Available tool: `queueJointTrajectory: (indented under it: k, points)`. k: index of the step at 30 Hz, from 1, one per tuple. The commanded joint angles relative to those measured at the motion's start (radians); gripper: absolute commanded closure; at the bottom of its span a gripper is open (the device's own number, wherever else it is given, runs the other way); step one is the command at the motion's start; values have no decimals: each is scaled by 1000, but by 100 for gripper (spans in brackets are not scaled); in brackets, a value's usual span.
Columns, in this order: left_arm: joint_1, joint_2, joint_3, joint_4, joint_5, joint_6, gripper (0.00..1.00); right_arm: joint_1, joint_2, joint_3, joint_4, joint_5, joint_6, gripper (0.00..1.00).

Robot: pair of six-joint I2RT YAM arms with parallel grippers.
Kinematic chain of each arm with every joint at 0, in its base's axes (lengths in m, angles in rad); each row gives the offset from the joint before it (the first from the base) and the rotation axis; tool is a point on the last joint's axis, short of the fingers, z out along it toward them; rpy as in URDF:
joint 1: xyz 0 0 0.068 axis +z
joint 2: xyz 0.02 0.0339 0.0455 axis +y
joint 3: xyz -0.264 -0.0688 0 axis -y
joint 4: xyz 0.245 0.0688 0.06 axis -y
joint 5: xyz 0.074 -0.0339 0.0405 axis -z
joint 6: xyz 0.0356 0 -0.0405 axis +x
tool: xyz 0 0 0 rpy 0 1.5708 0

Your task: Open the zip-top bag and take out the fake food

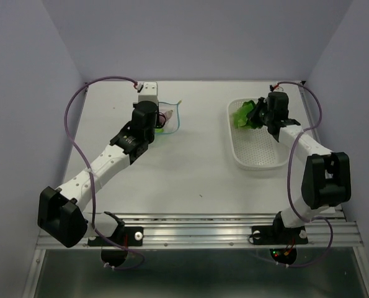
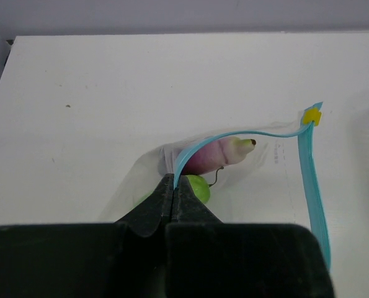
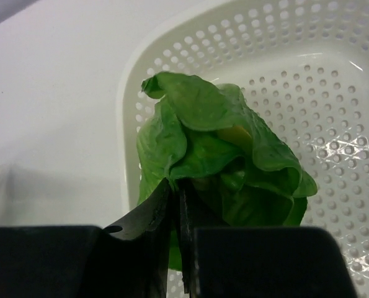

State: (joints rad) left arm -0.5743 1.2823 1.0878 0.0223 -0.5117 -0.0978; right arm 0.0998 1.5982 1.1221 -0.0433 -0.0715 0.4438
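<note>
The clear zip-top bag (image 2: 265, 161) with its blue zip strip is held up above the table at the back left (image 1: 172, 118), its mouth open. My left gripper (image 2: 173, 184) is shut on the bag's blue zip edge. Inside the bag are a purple-and-white toy vegetable (image 2: 218, 155) and a small round green piece (image 2: 198, 187). My right gripper (image 3: 179, 186) is shut on a green leafy toy lettuce (image 3: 221, 155) and holds it over the white perforated basket (image 3: 308, 81). In the top view the lettuce (image 1: 245, 115) is at the basket's far left end.
The white basket (image 1: 258, 158) stands at the right of the table. The white housing of my left wrist sits behind the left gripper at the back. A yellow slider tab (image 2: 311, 116) is at the zip's far end.
</note>
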Motion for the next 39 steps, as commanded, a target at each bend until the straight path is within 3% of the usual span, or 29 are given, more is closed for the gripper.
queueJointTrajectory:
  k: [1,2,4,5,7,8,9,11,14,18,20,23,28,39]
  points:
    - [1,5,-37,51,12,10,100,6,-35,-73,111,10,12,96]
    - [1,3,-42,51,16,1,100,6,-44,-90,111,9,22,94]
    - [1,-1,-51,53,35,-3,100,6,-89,-152,112,3,33,82]
    - [1,-3,-55,54,39,-9,100,6,-107,-175,108,4,47,69]
    - [1,-6,-65,67,48,-13,100,6,-167,-218,99,15,47,59]
    - [1,-8,-66,67,50,-14,100,6,-185,-241,68,28,47,41]
    - [1,-8,-68,67,55,-16,100,6,-202,-248,50,35,41,31]
    - [1,-9,-71,68,71,-22,100,6,-248,-234,-30,56,26,22]
    - [1,-15,-78,71,107,-36,100,6,-318,-197,-82,14,10,0]
    - [1,-26,-91,77,157,-63,100,6,-386,-147,-83,-173,-2,0]
    - [-1,-31,-100,80,188,-82,100,82,-386,-118,-72,-295,-22,0]
    - [-2,-40,-115,85,226,-103,100,190,-373,-64,-37,-339,-56,0]
    - [-12,-37,-131,100,266,-132,100,331,-281,-24,141,-485,42,0]
    - [-33,-52,-146,105,279,-168,100,497,-51,30,376,-603,35,0]
